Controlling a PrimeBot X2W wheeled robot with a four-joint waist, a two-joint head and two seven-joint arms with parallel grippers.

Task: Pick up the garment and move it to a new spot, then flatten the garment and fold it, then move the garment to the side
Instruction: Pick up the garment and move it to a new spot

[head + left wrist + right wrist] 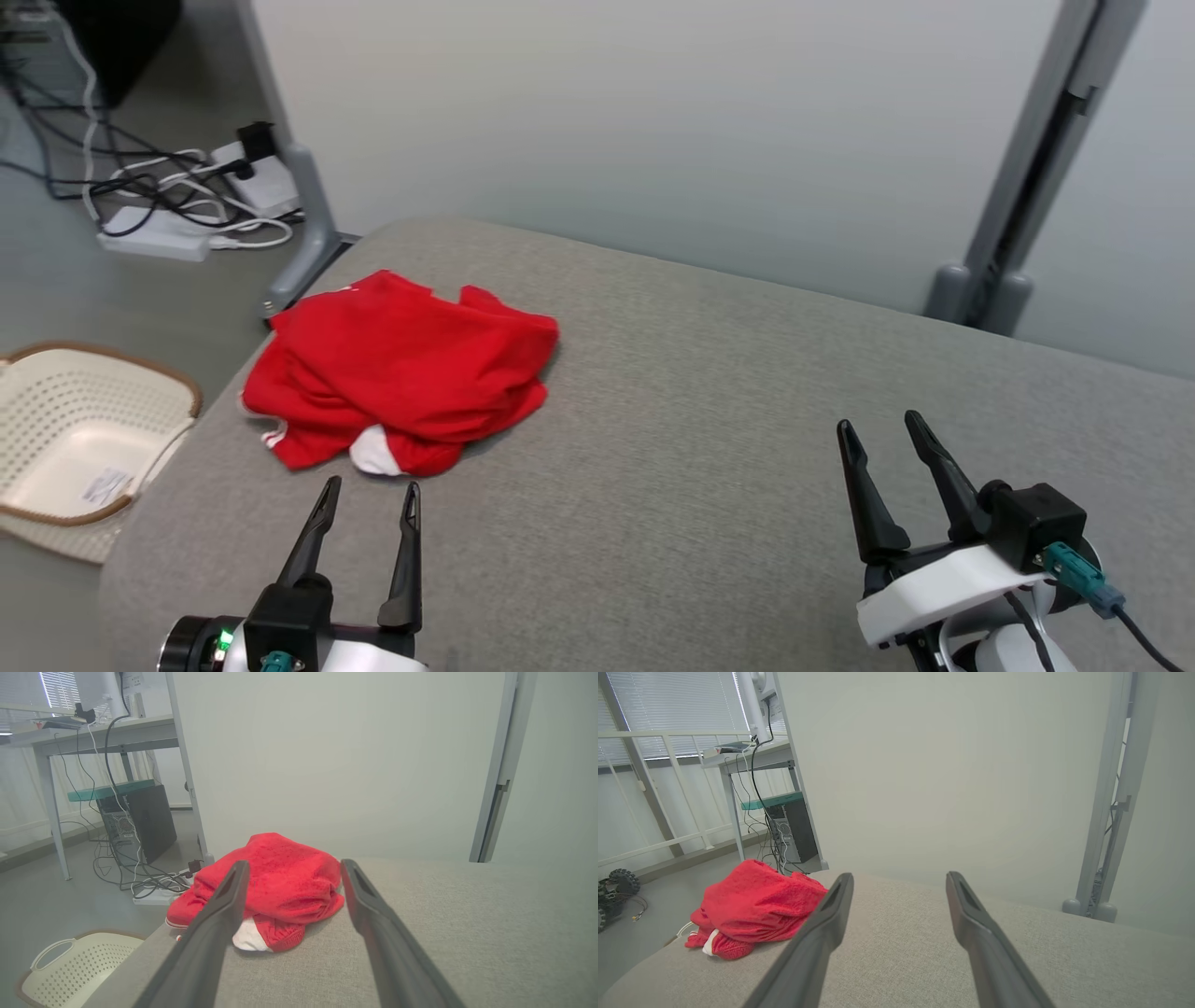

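Note:
A crumpled red garment [401, 378] with a bit of white trim lies bunched near the far left corner of the grey padded surface [709, 392]. My left gripper [371, 487] stands open just short of its near edge, fingers pointing at it, nothing between them. The left wrist view looks straight at the garment [280, 882] between the open fingers [219, 914]. My right gripper [878, 425] is open and empty over the right part of the surface, far from the cloth. From the right wrist, the garment [756, 903] sits off to the left.
A cream perforated basket [84, 439] stands on the floor left of the surface. Power strips and tangled cables [177, 205] lie on the floor behind it. A pale partition wall [653, 121] with grey posts [1018, 187] borders the far edge.

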